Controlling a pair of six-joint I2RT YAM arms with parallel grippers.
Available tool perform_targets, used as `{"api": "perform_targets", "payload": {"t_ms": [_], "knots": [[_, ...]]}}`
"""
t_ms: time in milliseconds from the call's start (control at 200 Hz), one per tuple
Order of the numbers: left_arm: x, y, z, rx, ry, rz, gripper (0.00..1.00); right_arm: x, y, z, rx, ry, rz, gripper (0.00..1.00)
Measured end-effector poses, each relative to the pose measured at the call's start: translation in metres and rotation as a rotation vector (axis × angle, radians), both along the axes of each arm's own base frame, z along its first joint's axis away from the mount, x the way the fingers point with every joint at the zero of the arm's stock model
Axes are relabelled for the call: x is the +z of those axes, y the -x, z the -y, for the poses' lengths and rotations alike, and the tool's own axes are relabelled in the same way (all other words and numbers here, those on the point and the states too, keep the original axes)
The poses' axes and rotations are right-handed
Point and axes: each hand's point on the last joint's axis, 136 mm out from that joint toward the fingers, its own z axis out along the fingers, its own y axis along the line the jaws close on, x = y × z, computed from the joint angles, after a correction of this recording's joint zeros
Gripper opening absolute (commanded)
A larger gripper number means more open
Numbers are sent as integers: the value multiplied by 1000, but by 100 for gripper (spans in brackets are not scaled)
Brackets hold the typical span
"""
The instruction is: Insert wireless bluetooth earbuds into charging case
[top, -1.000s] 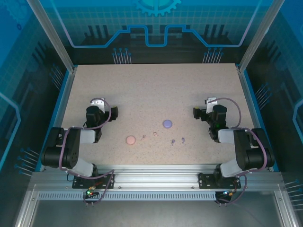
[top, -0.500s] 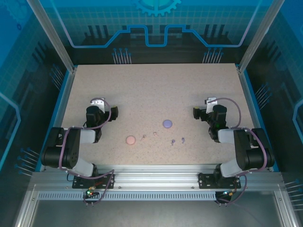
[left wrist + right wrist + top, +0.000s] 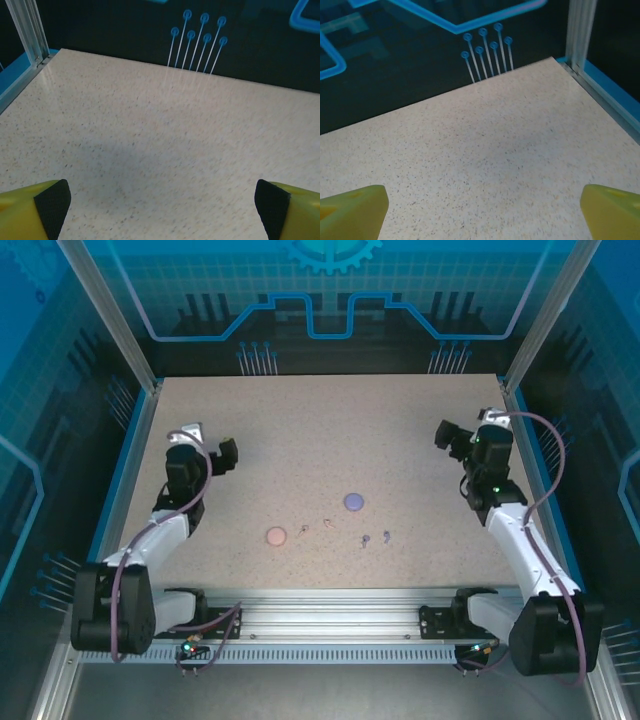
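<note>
Wireless bluetooth earbuds (image 3: 366, 540), four tiny stemmed ones, lie loose on the speckled beige table (image 3: 320, 420), and none sits in a case yet. Your left pincer (image 3: 228, 455) hangs with its jaws spread wide and nothing between them. In its wrist view only bare table shows between the black pads (image 3: 52, 202). The pale pink pair (image 3: 304, 529) and the flat round pink charging case (image 3: 277, 536) lie to its right and back toward the arm bases, well apart from it.

Your right pincer (image 3: 443, 433) is just as wide and just as empty. The lavender-purple pair (image 3: 386, 535) lies to its left and back toward the bases. The flat round lavender charging case (image 3: 353, 501) lies closer to it, though also well apart.

You look to be at the very start, with the first pick not yet begun. From above, you cannot tell whether either case is open, so check that first. Next, bring one pincer back and down over a single earbud. Narrow the jaws a good deal, because these pieces are very small. Pinch squarely, or the earbud may skate away across the table.
</note>
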Motion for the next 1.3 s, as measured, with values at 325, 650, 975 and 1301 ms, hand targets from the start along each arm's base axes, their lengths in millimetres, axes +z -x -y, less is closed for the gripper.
{"api": "perform_targets", "payload": {"t_ms": [325, 650, 975, 1301], "knots": [[59, 7, 68, -129, 299, -72, 99, -75, 36, -65, 209, -169, -450, 87], [10, 33, 130, -212, 453, -313, 99, -104, 63, -176, 469, -126, -767, 82], [-14, 40, 143, -212, 536, -426, 99, -159, 63, -235, 487, -61, -1017, 80], [-28, 45, 144, -197, 566, -461, 99, -191, 63, -261, 405, -7, -1120, 79]]}}
